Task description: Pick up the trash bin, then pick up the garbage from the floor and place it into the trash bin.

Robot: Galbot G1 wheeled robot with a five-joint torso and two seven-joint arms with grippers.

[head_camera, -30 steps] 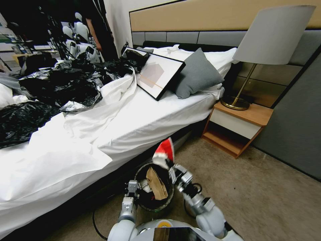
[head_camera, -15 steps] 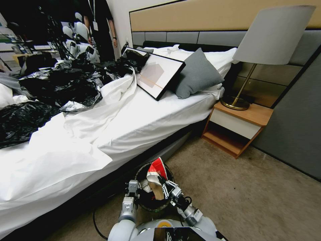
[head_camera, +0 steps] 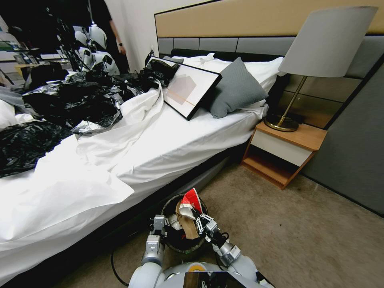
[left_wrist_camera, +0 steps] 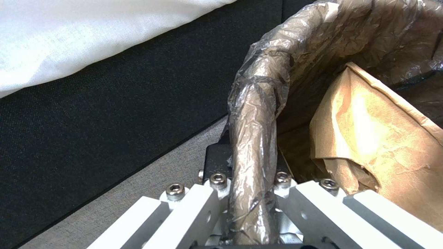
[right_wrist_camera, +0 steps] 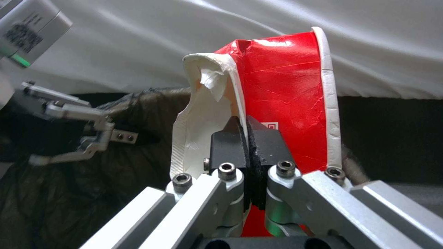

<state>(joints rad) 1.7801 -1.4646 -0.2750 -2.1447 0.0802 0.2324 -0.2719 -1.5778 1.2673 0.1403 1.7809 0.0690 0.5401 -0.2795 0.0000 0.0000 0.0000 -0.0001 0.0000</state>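
Crushed packet (right_wrist_camera: 281, 93): you see glossy red outside, white inside, white rim bands.
Right gripper (right_wrist_camera: 249, 138): black pads, silver links.
Bin liner (left_wrist_camera: 256, 138): translucent brown, creased.
Paper bag (left_wrist_camera: 369, 138): plain tan.
Bed sheet (head_camera: 168, 140): white, at your 11 o'clock.
Cushion (head_camera: 234, 90): grey, quilted.
Carpet (head_camera: 304, 240): beige-brown.
Lamp shade (head_camera: 328, 42): pale grey, at 1 o'clock.

The trash bin (head_camera: 185, 230) is hemmed in by the bed (head_camera: 120, 160) edge on its far side. Its mouth is partly blocked by a tan paper bag (head_camera: 187, 224) and by the red-and-white cup (head_camera: 189, 203) pinched by the right gripper (head_camera: 198, 221). Open carpet (head_camera: 304, 236) is left toward the nightstand (head_camera: 286, 150).
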